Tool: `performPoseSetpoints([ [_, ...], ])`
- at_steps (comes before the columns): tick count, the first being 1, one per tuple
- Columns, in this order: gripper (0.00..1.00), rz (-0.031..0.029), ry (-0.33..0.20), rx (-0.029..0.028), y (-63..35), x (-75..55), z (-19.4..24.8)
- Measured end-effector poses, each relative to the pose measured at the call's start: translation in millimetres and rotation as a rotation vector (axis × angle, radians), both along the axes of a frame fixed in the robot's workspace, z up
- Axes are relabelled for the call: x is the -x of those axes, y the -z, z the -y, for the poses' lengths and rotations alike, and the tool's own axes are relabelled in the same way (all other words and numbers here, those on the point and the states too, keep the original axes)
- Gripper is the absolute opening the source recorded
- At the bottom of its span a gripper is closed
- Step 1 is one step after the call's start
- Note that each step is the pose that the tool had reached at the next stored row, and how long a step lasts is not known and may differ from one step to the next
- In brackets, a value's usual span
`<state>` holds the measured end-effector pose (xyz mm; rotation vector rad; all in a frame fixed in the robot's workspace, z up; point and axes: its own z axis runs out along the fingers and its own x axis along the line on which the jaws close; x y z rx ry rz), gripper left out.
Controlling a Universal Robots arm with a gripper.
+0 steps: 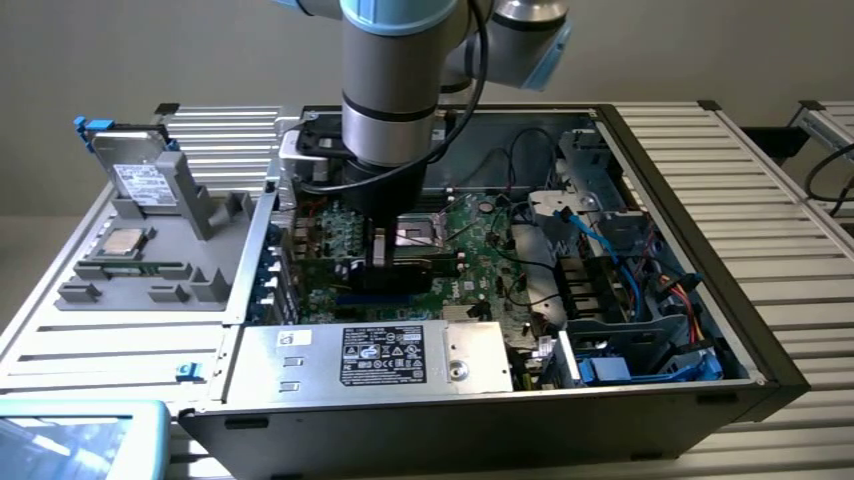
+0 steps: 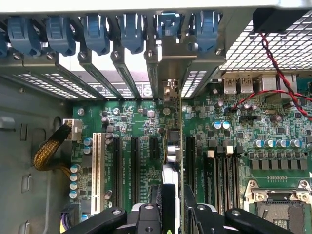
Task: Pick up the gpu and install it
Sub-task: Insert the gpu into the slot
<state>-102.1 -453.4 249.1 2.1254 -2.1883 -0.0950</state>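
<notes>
Wrist view: gpu (image 2: 171, 146) edge-on between fingers of the gripper (image 2: 173, 213), over the motherboard (image 2: 131, 117).

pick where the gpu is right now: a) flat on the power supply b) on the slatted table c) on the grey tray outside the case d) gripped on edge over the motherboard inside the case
d: the gripper is clamped on the gpu, which stands on edge over the motherboard slots inside the case.
</notes>
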Motion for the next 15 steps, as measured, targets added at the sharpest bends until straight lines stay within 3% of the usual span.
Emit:
performPoseSetpoints([
  [15, 0.28, 0.0017, 0.0, 0.0003, 3.6, 2.7, 0.0],
])
